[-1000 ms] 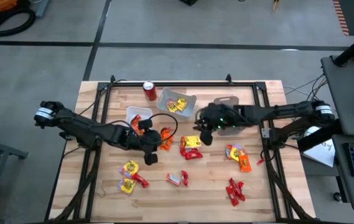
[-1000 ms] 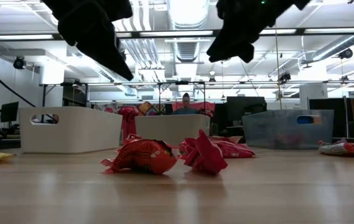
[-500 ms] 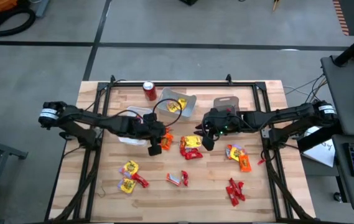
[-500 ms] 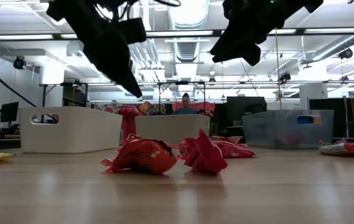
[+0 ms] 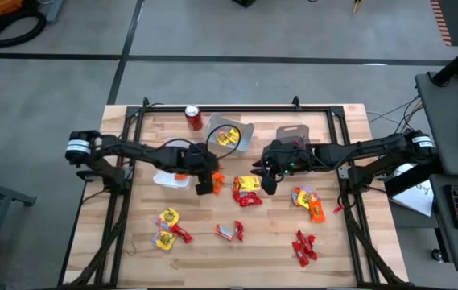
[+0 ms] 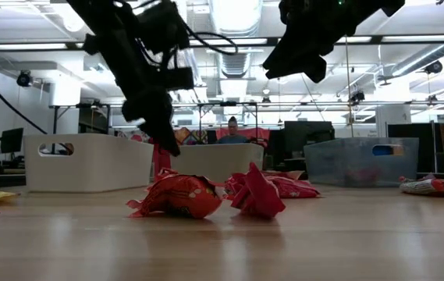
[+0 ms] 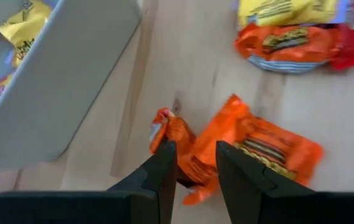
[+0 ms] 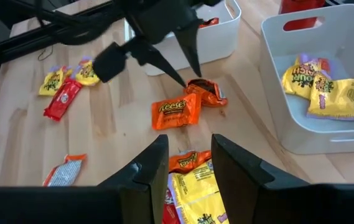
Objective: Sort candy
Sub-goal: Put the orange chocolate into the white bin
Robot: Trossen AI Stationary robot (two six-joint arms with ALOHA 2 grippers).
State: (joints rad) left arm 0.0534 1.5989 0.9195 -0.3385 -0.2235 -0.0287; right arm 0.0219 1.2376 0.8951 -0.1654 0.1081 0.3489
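My left gripper (image 5: 211, 182) (image 7: 196, 152) is open and low over the middle of the table. Its fingertips stand on either side of a crumpled orange candy (image 7: 178, 134) (image 8: 204, 93); whether they touch it I cannot tell. A flat orange candy (image 7: 270, 146) (image 8: 175, 113) lies right beside it. My right gripper (image 5: 266, 184) (image 8: 189, 149) is open and hangs above a yellow and red candy cluster (image 5: 247, 190). More candy lies on the wood at the right (image 5: 307, 201), near right (image 5: 303, 246), near middle (image 5: 229, 232) and near left (image 5: 168, 225).
Three bins stand at the far side: a white one (image 5: 167, 179) under my left arm, one holding yellow candy (image 5: 245, 133), and a grey one (image 5: 303, 129). A red soda can (image 5: 194, 118) stands beyond them. A dark frame (image 5: 345, 193) borders the table. A person sits far behind.
My left gripper has moved toward the table's right and come down steadily, from well above the table to the crumpled orange candy beside the white bin. The candy has kept its place.
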